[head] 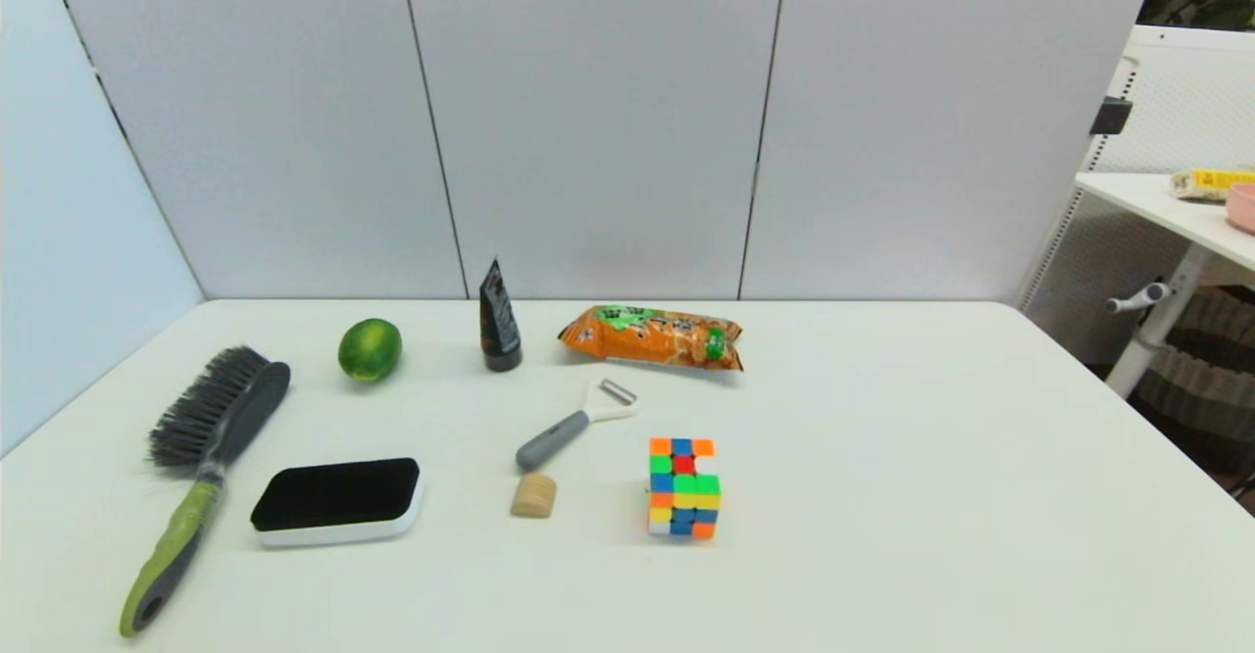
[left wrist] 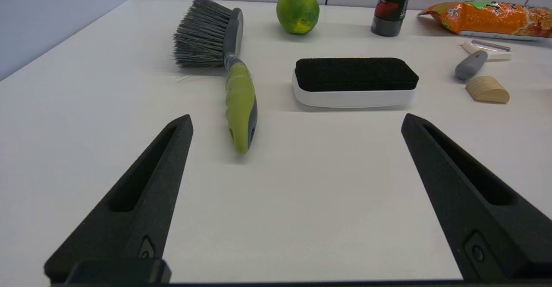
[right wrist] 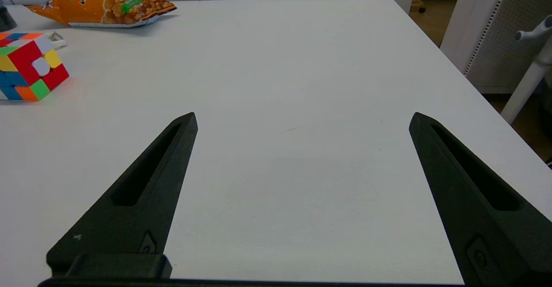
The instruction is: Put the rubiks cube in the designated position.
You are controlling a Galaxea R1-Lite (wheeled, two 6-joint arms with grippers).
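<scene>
Fingers spread wide on both: left gripper (left wrist: pixel 296 121) and right gripper (right wrist: pixel 303 119) hold nothing, each low over bare white table (head: pixel 931 496). Rubiks cube (right wrist: pixel 26 66) sits flat on the table, beyond and well off to the side of the right fingertips. Dish brush (left wrist: pixel 228 69) and black-topped eraser (left wrist: pixel 354 81) lie past the left fingertips.

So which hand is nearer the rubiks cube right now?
Right. The right hand, open, has the rubiks cube close ahead to one side. The left hand, open, faces the brush and eraser; no cube there.
</scene>
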